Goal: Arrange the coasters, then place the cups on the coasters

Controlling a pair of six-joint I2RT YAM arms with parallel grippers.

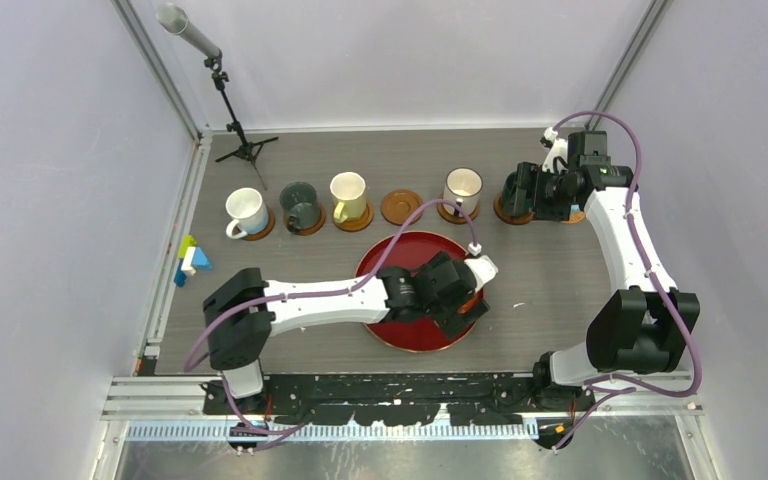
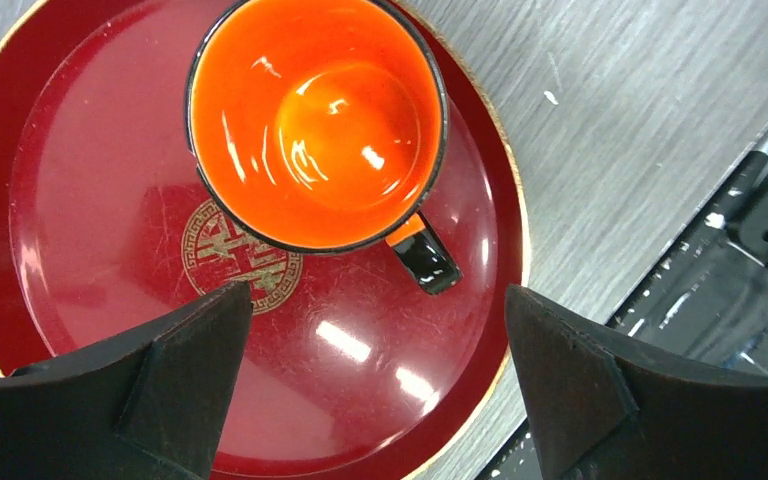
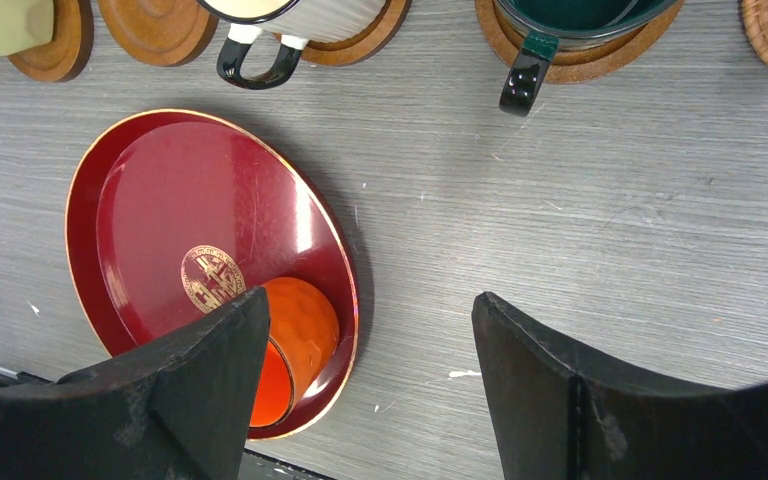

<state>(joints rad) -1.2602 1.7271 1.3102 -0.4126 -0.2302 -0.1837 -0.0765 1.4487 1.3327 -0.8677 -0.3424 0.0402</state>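
**Stock at hand: both grippers open, one cup on the tray**

1. Left gripper (image 2: pixel 375 320): the jaws are spread wide and nothing is held between them. It is held low over the red tray (image 2: pixel 90 200). The orange cup (image 2: pixel 315 120) stands upright just ahead of the fingertips and is not touched; its dark handle is turned toward the gripper.

2. Right gripper (image 3: pixel 370 310): the jaws are parted and nothing is held. It is raised above the bare grey table (image 3: pixel 580 220), at the far right near the row of cups.

3. Orange cup: it is set on the tray, close to the tray's near right rim, beside the gold emblem at the centre.

4. Row at the far side, listed from the left: white cup (image 1: pixel 245 212), grey-green cup (image 1: pixel 300 205), yellow cup (image 1: pixel 348 195), empty coaster (image 1: pixel 401 207), cream cup (image 1: pixel 462 188), teal cup (image 3: pixel 580 15). Each of the five cups is seated on one of the brown coasters (image 3: pixel 610 58). The teal cup is partly hidden under the right gripper in the top view.

5. Sundries: coloured blocks (image 1: pixel 188 260) are stacked at the table's left edge; a black tripod stand (image 1: pixel 240 145) is placed at the far left corner.
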